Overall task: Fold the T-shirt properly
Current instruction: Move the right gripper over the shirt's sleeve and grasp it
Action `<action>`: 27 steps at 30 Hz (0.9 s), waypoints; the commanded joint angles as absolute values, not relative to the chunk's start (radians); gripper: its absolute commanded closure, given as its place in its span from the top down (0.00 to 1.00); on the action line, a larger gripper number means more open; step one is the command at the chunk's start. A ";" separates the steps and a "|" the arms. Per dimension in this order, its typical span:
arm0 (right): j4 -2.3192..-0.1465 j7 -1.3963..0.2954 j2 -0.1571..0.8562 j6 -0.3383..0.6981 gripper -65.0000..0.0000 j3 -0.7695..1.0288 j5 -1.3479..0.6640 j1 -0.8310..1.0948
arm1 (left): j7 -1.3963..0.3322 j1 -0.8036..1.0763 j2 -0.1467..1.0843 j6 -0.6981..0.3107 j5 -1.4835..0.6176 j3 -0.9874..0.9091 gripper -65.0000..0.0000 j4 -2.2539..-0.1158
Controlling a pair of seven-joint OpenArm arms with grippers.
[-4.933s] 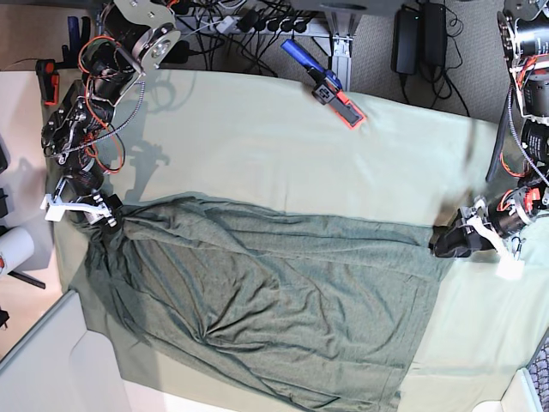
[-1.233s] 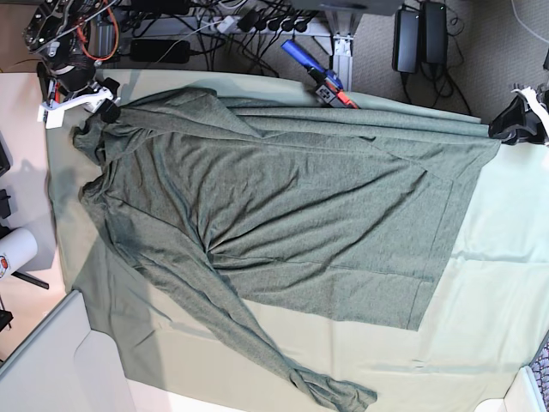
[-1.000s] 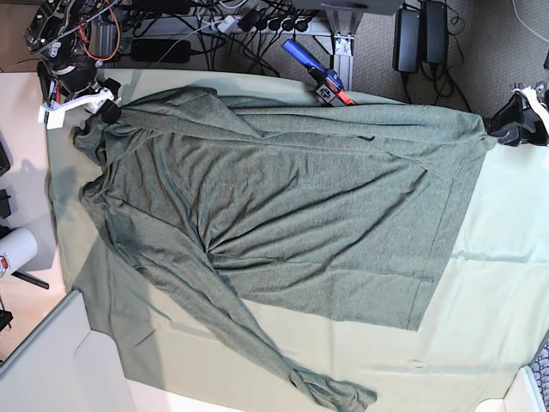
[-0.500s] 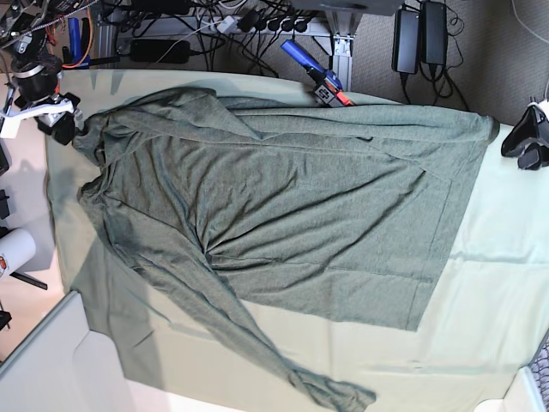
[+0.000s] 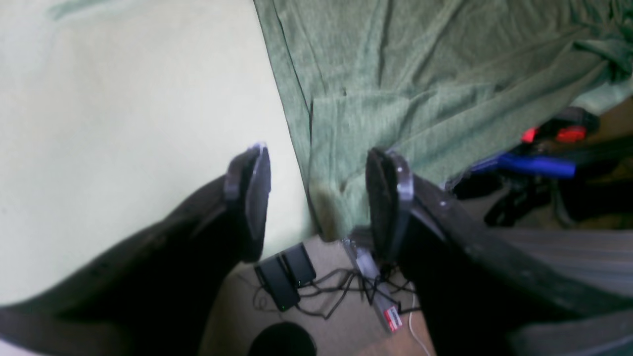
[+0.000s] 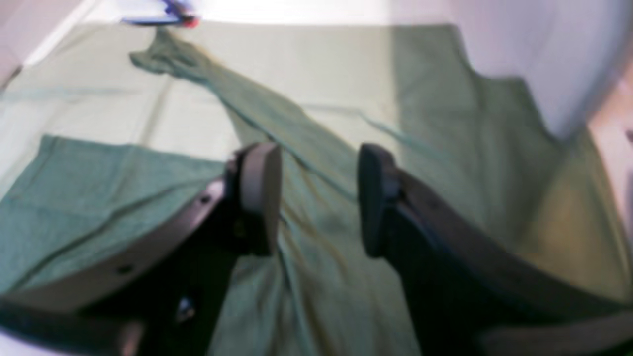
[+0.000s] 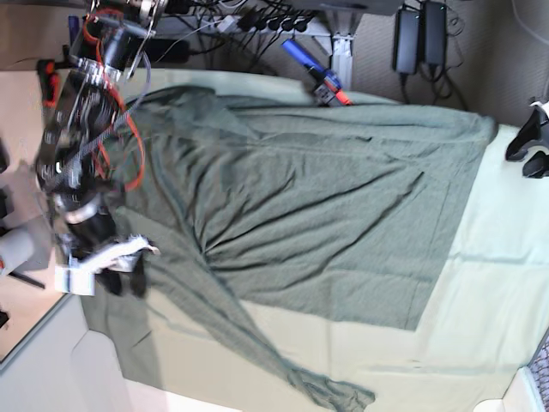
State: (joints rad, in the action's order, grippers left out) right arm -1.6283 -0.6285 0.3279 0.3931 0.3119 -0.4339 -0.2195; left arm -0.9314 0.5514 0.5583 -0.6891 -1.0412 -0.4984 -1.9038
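Note:
The dark grey-green T-shirt (image 7: 317,215) lies spread across the table, its top edge along the far side and one long sleeve (image 7: 257,343) trailing to the front. My left gripper (image 7: 529,153) is open and empty just off the shirt's far right corner. In the left wrist view the open jaws (image 5: 316,168) stand over that corner (image 5: 346,148). My right gripper (image 7: 123,279) hovers over the shirt's left edge. In the right wrist view it (image 6: 316,198) is open and empty above the fabric (image 6: 321,277), with the sleeve (image 6: 237,94) running away beyond it.
The pale mint table cloth (image 7: 497,292) shows at the right and front. A blue and red clamp (image 7: 313,73) sits at the far edge. Cables and power bricks (image 7: 420,34) lie behind the table. A white roll (image 7: 13,253) and a pale panel (image 7: 43,360) are at the left.
Both grippers pulled the shirt to the far edge, then let go of it. My right arm has swung from the far left corner down to the shirt's left edge. My left gripper has barely moved.

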 commanded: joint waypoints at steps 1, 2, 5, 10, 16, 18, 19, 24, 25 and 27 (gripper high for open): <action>-1.599 -0.576 0.333 0.389 0.40 0.263 -0.402 -0.293 | -0.916 0.565 0.574 -0.698 -1.051 -0.507 0.53 -1.917; -1.542 -0.551 0.324 0.389 0.40 0.207 -0.362 -0.345 | -0.916 0.576 0.574 -0.698 -1.050 -0.507 0.53 -1.917; -1.329 -0.461 0.284 0.379 0.40 0.063 -0.234 -0.495 | -0.916 0.607 0.573 -0.698 -1.044 -0.507 0.53 -1.917; -0.918 -0.265 0.226 0.250 0.42 -0.142 -0.020 -0.672 | -0.913 0.633 0.573 -0.698 -1.028 -0.507 0.53 -1.917; -0.647 -0.175 0.182 0.091 0.45 -0.313 0.108 -0.745 | -0.909 0.632 0.574 -0.698 -1.036 -0.507 0.53 -1.918; -0.631 -0.176 0.182 0.064 0.45 -0.333 0.116 -0.744 | -0.909 0.632 0.574 -0.698 -1.039 -0.507 0.53 -1.918; -0.628 -0.176 0.182 0.063 0.45 -0.333 0.116 -0.744 | -0.909 0.632 0.574 -0.698 -1.044 -0.508 0.53 -1.918; -0.615 -0.176 0.182 0.063 0.45 -0.333 0.116 -0.741 | -0.909 0.632 0.574 -0.698 -1.058 -0.507 0.53 -1.918; -0.615 -0.177 0.183 0.063 0.45 -0.333 0.117 -0.736 | -0.909 0.632 0.574 -0.698 -1.058 -0.507 0.53 -1.918; -0.614 -0.178 0.182 0.063 0.44 -0.333 0.116 -0.724 | -0.909 0.632 0.574 -0.698 -1.058 -0.507 0.53 -1.918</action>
